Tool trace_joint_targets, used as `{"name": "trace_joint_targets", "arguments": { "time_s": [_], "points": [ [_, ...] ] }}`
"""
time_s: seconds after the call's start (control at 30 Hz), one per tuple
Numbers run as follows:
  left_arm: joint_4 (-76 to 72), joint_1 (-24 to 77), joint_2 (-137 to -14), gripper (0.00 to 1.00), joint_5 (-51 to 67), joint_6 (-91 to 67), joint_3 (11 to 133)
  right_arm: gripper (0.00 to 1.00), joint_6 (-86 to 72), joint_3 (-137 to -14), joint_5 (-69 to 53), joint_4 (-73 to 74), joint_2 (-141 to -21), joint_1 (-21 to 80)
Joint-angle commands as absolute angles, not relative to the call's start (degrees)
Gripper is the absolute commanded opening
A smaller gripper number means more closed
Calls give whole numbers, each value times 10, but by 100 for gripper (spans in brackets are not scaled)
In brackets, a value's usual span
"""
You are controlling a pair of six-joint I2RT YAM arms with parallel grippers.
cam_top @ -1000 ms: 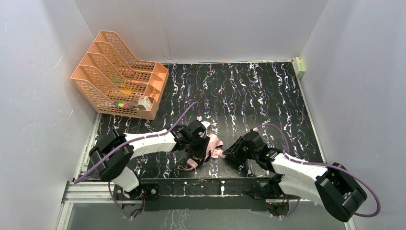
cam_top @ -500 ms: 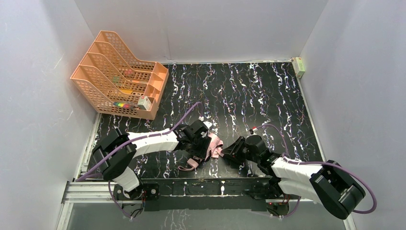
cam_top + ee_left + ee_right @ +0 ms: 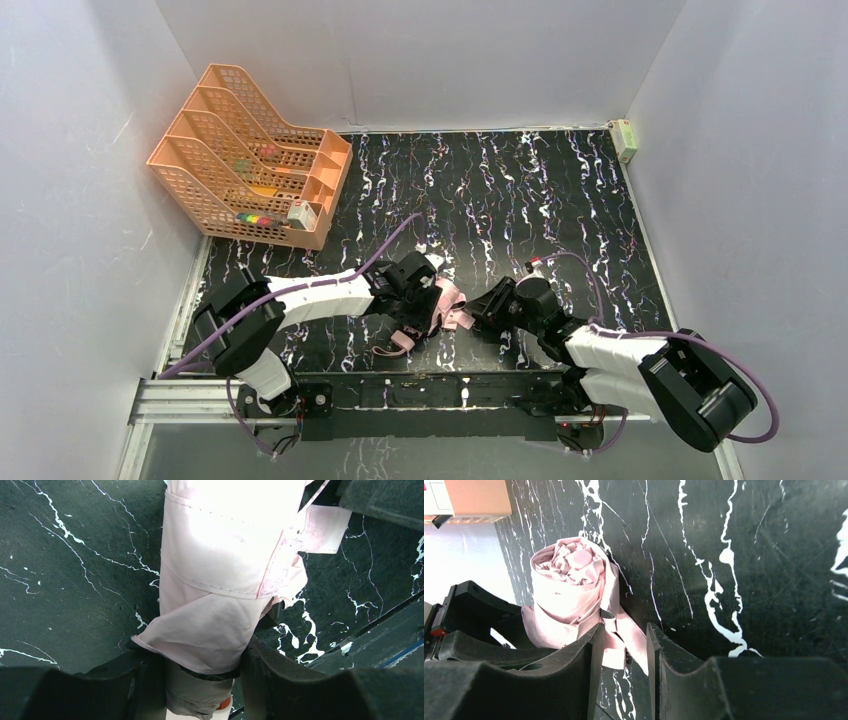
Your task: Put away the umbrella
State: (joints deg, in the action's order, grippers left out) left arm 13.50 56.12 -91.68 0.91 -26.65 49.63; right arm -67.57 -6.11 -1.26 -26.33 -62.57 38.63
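Folded umbrella (image 3: 447, 298) lies on the desk (image 3: 520, 190) close to the near edge, about mid-width — pale pink fabric rolled into a bundle, a bit of black showing at one end. Left tool (image 3: 418, 303) is clamped on it, fingers (image 3: 145, 680) pressing both sides of the bundle. Right tool (image 3: 482, 312) sits just beside the other end, jaws a little apart — the pink closure strap (image 3: 631, 642) lies in the gap. Orange file rack (image 3: 250, 165) stands at the far left corner.
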Motion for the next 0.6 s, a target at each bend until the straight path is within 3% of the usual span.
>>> {"name": "trace_joint_targets", "arguments": {
  "time_s": [0.0, 0.27, 0.57],
  "points": [
    [184, 566, -965, 0, -25, -266, 459, 45, -611, -60, 25, -206, -661, 368],
    [184, 567, -967, 0, -24, -267, 461, 45, -597, -70, -55, -213, -697, 359],
    [185, 570, -970, 0, -27, -269, 461, 45, -627, -98, 61, 64, -525, 359]
  ]
}}
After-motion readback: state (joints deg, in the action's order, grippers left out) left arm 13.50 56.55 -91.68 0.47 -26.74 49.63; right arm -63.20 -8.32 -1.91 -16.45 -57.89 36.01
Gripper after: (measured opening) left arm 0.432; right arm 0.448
